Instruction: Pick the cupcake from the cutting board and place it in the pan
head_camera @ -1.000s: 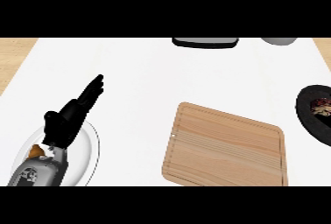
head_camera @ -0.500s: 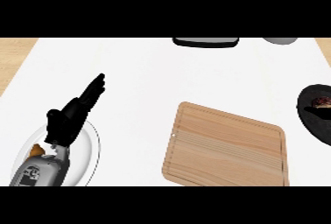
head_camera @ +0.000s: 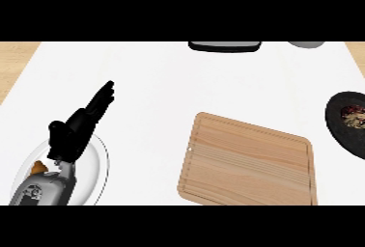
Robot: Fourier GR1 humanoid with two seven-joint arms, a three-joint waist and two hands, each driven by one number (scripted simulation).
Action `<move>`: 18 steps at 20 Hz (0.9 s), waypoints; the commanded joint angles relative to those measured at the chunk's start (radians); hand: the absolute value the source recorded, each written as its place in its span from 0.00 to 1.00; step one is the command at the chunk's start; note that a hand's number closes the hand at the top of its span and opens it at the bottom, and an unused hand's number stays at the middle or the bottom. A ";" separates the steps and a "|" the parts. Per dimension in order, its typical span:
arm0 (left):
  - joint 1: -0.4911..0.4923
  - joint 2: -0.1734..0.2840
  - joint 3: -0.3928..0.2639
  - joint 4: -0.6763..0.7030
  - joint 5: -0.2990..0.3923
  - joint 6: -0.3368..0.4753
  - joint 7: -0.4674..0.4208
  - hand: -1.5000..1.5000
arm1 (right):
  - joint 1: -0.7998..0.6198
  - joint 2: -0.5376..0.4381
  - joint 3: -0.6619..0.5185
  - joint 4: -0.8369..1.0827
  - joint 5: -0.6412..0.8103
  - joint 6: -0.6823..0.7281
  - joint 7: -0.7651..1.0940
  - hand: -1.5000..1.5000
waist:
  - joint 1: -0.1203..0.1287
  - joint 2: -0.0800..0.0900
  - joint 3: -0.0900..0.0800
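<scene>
On counter, right edge: cupcake [head_camera: 351,117] lying in pan [head_camera: 336,126].
Left hand [head_camera: 78,126]: resting over plate [head_camera: 94,174], fingers straight.
Board [head_camera: 249,166]: lying bare.

Only the left robot hand [head_camera: 77,129] shows, at the lower left. Its grey forearm comes in from the lower edge. The black fingers are straight, held together and point up and to the right; the thumb stands apart.

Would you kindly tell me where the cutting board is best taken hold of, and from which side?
Probably its left edge, approached from the left: the cutting board lies flat, that edge faces bare counter and the open left hand, while its right edge sits near the pan.
</scene>
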 commanded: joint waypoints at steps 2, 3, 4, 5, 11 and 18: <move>0.001 -0.008 -0.001 0.012 -0.021 0.010 -0.004 0.50 | 0.070 -0.051 -0.025 0.016 -0.022 0.188 -0.081 0.00 | -0.009 -0.003 -0.001; 0.018 -0.001 -0.001 0.007 -0.005 -0.010 -0.019 0.50 | 0.085 -0.061 -0.030 0.013 -0.024 0.197 -0.115 0.00 | -0.003 -0.001 0.000; 0.039 -0.002 -0.007 -0.018 0.006 -0.020 -0.015 0.50 | 0.096 -0.068 -0.041 0.007 -0.035 0.219 -0.148 0.00 | -0.001 -0.003 0.000; 0.020 0.000 0.013 -0.008 0.002 -0.006 -0.019 0.50 | 0.110 -0.069 -0.061 0.007 -0.052 0.217 -0.183 0.00 | -0.007 -0.003 0.000; 0.001 0.001 0.025 0.049 0.001 -0.021 -0.040 0.50 | 0.211 -0.073 -0.069 -0.018 -0.056 0.304 -0.279 0.00 | -0.025 -0.005 0.000; 0.034 -0.005 0.028 0.032 -0.008 -0.016 -0.053 0.50 | 0.349 -0.048 -0.078 -0.057 -0.063 0.347 -0.371 0.00 | -0.037 -0.013 -0.001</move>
